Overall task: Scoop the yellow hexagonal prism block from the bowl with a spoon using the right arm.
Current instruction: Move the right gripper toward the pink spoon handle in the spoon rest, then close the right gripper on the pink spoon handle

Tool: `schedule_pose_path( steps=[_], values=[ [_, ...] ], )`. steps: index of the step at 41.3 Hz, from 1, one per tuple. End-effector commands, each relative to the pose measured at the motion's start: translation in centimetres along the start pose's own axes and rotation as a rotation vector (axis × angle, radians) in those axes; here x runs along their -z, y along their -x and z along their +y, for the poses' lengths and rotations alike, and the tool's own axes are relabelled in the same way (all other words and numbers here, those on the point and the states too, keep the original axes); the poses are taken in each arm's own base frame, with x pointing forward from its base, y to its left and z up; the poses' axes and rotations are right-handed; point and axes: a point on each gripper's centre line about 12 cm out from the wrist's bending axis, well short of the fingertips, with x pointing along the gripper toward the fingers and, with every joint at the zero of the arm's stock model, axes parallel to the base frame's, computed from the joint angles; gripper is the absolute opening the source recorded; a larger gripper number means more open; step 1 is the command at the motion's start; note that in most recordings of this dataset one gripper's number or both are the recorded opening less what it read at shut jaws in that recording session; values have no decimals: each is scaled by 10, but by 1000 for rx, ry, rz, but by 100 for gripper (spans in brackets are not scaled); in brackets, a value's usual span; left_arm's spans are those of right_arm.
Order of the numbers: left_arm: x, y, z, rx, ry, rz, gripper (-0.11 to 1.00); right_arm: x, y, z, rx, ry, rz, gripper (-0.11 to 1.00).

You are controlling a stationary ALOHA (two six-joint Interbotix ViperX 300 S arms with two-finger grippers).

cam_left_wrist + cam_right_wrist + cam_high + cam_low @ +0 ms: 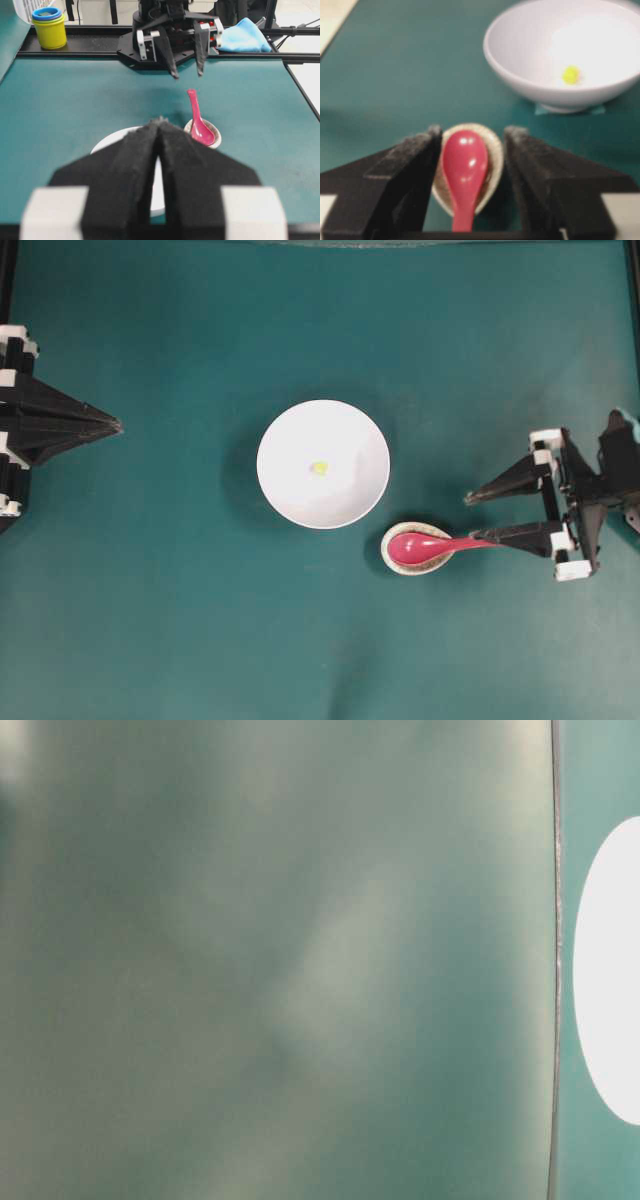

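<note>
the right tool (484,516) stands wide open, released, holding nothing; in the wrist view its two black fingers (407,172) stand on either side of the spoon (428,544), not touching it as far as i can see. the spoon lies with its deep oval part in the small beige spoon rest (400,558) and its short handle pointing toward the right arm. the yellow hexagonal prism block (319,468) sits near the middle of the white bowl (280,430), which is just beside the rest on the green tabletop (150,620).

the spoon looks glossy and stiff, maybe ceramic, so i think it is slippery and could turn between the fingers. i would take it on the straight handle, near the middle, and squeeze firmly. the block is very small and probably light, so it may slide away from the spoon edge along the smooth bowl.

the left tool (112,425) is clenched, with nothing in it, well apart from everything.
</note>
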Motion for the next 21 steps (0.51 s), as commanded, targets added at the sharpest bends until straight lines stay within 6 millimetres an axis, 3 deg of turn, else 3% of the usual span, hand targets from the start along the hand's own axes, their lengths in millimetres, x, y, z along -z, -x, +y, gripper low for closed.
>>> schedule_pose_path(
  steps=[1,21],
  values=[
    [-8,-3,0,0,-5,-17,0,3,-4,3,-10,3,-34,57],
    [-7,-3,0,0,-2,-8,0,47,-19,12,-19,9,27,57]
  ],
)
